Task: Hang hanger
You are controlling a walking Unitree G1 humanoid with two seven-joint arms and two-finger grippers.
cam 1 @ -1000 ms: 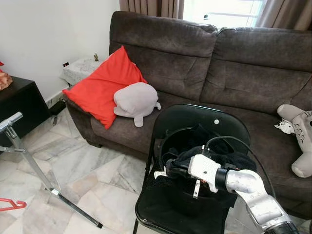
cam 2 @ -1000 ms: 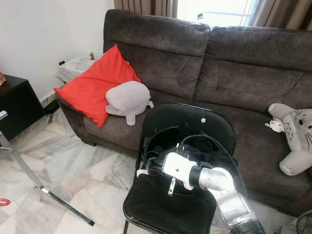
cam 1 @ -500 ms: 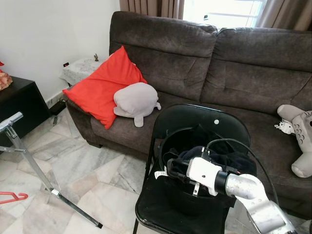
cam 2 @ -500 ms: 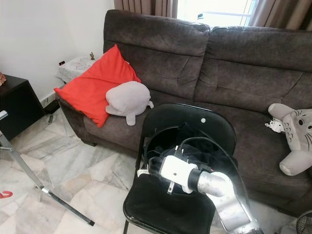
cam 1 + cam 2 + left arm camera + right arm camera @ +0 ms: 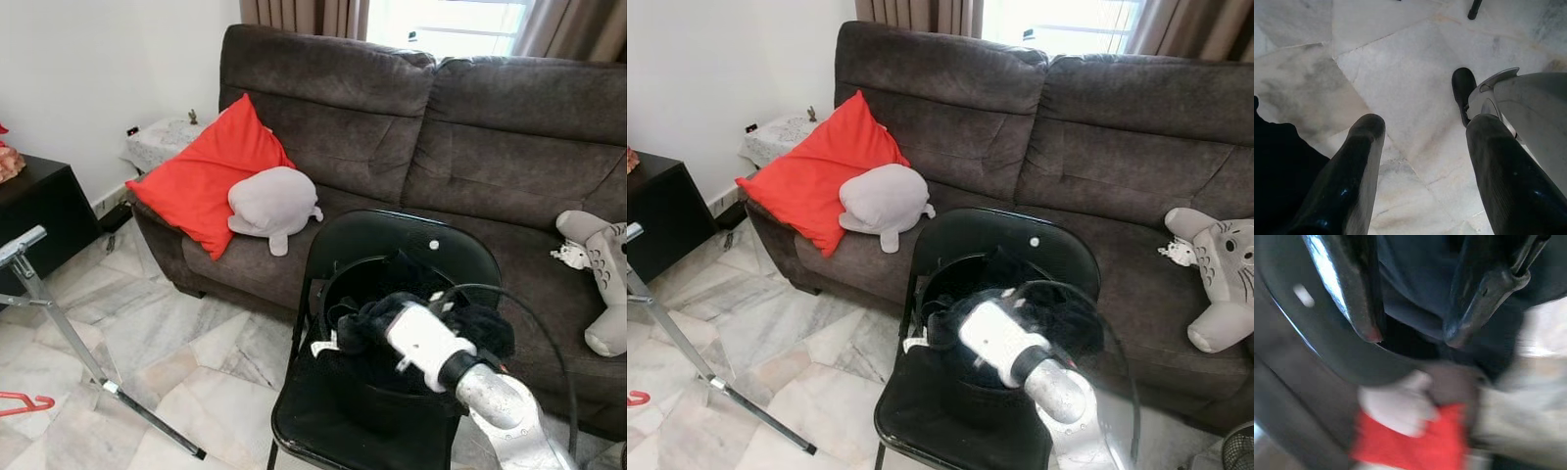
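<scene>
1. Black clothes (image 5: 431,313) fill a bucket (image 5: 338,284) on the folding chair (image 5: 392,235).
2. The right gripper (image 5: 1410,335) hangs at the bucket's rim, fingers parted around dark cloth.
3. The left gripper (image 5: 1422,142) idles spread above the marble floor (image 5: 186,343).
4. A red hanger (image 5: 22,404) hangs above the floor's left edge, beside the metal rack leg (image 5: 69,333).
</scene>
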